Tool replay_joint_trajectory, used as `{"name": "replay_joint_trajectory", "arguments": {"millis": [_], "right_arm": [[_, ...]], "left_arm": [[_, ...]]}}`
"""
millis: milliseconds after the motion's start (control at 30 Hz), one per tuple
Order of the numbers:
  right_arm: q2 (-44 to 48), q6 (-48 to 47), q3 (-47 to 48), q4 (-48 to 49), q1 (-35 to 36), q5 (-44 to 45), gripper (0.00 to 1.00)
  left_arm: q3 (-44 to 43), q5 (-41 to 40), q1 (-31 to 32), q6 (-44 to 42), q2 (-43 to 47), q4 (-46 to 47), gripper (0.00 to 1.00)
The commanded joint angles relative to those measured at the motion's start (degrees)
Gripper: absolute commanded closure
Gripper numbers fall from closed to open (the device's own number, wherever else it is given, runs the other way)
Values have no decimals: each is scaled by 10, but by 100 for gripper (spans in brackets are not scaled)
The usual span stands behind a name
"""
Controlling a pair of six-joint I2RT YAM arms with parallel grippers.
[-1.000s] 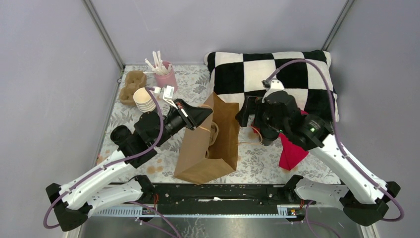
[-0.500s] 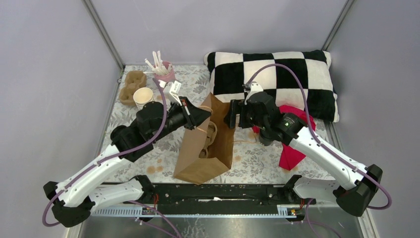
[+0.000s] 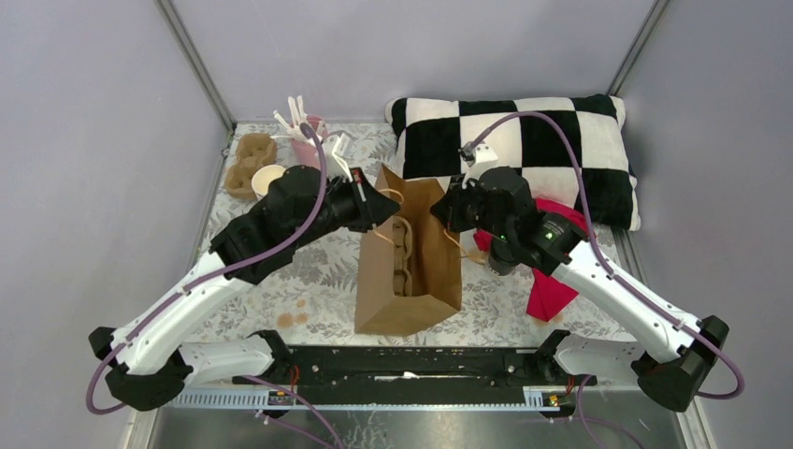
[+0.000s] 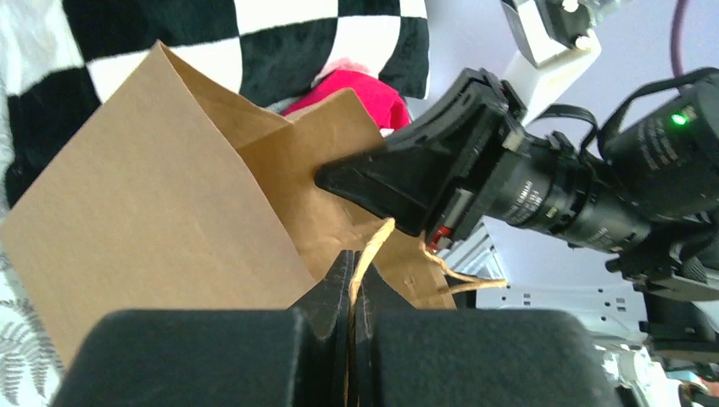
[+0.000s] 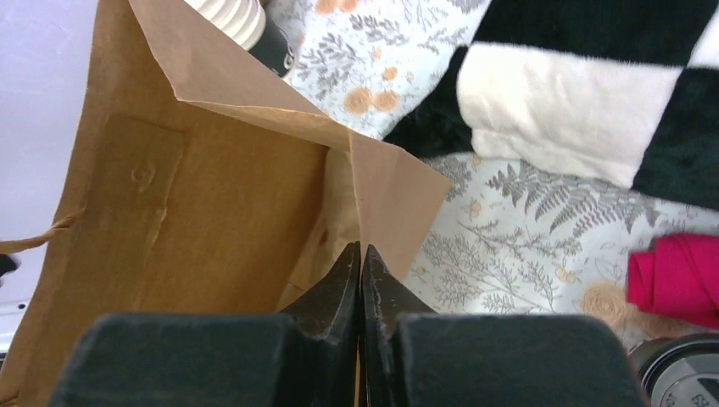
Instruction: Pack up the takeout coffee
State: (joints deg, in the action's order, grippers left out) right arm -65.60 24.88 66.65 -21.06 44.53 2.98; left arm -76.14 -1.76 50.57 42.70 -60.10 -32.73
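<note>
A brown paper bag (image 3: 411, 299) stands open in the middle of the table. My left gripper (image 3: 383, 208) is at its left rim, shut on the bag's twine handle (image 4: 373, 242). My right gripper (image 3: 438, 213) is at the right rim, shut on the bag's paper edge (image 5: 381, 195). Brown moulded shapes lie inside the bag. A round black lid (image 5: 678, 377) shows in the bottom right corner of the right wrist view, beside a red cloth (image 5: 674, 280); it looks like the takeout coffee's top. The top view shows only part of the cup; the right arm covers the rest.
A black and white checked pillow (image 3: 561, 140) fills the back right. The red cloth (image 3: 552, 285) lies right of the bag. At the back left are a pink cup of stirrers (image 3: 304, 140), a pulp carrier (image 3: 248, 159) and a stack of paper cups (image 3: 266, 178).
My right gripper moved left to the bag's rim and shut on it. The left gripper turned in place with the handle, and the bag now stands squarer and wider open.
</note>
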Motion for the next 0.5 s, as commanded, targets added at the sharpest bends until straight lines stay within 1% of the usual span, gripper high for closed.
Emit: {"name": "replay_joint_trajectory", "arguments": {"millis": [0, 67, 167, 300, 467], "right_arm": [[32, -52, 1, 84, 4, -4, 96], [31, -59, 1, 97, 5, 18, 97], [19, -80, 25, 93, 5, 48, 98], [14, -95, 22, 117, 5, 53, 99], [-10, -82, 51, 57, 4, 41, 100]], "left_arm": [[-45, -33, 1, -66, -24, -30, 100], [-44, -39, 1, -77, -24, -26, 100], [-27, -42, 1, -95, -13, -21, 100], [8, -56, 1, -94, 6, -26, 100], [-3, -68, 1, -75, 20, -43, 100]]}}
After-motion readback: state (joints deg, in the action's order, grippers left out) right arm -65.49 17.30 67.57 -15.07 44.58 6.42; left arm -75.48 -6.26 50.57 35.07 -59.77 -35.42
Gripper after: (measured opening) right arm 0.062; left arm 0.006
